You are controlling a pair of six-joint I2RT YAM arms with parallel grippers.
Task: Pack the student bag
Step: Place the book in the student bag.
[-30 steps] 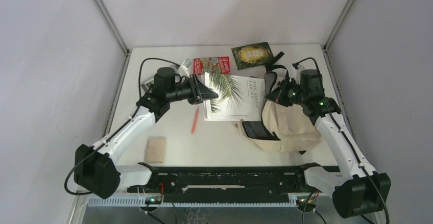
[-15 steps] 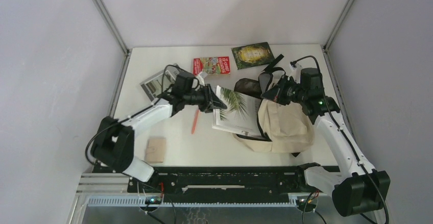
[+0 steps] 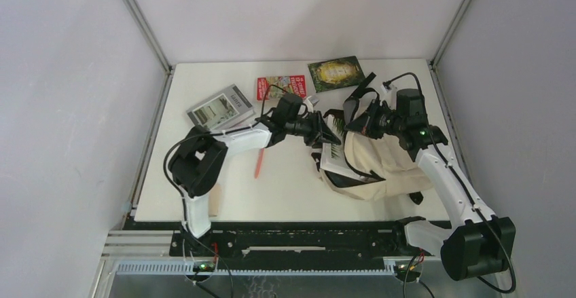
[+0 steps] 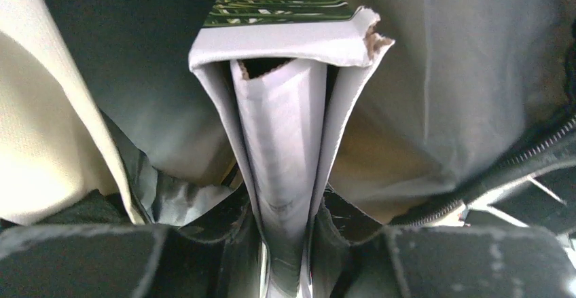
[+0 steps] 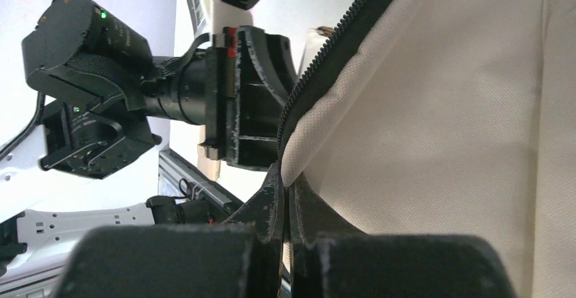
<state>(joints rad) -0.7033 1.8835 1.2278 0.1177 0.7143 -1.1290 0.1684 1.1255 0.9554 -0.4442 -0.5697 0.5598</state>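
Two sets of fingers work at one spot, right of the middle of the white tabletop (image 3: 285, 189). My left fingers (image 3: 330, 134) are clamped on the near edge of a white book with green palm fronds on its cover (image 4: 282, 128), one finger on each side. The book points away from me into the dark-lined mouth of the cream canvas backpack with black zippers and straps (image 3: 384, 165). In my left wrist view the lining lies on both sides of the book, so its far end is inside the opening.

My right fingers (image 3: 367, 123) are closed tight on the backpack's upper lip, pinching the cream cloth just beside the black zipper, and that edge is raised. The backpack lies on the right half of the tabletop, its opening turned toward my left arm.

Near the far edge lie a dark green square book (image 3: 333, 72) and a red booklet (image 3: 281, 86), with a grey booklet (image 3: 219, 106) to their left. A thin orange-red pen (image 3: 259, 162) lies beside my left arm. A small tan cardboard piece (image 3: 214, 201) shows at the near edge, partly hidden behind that arm.
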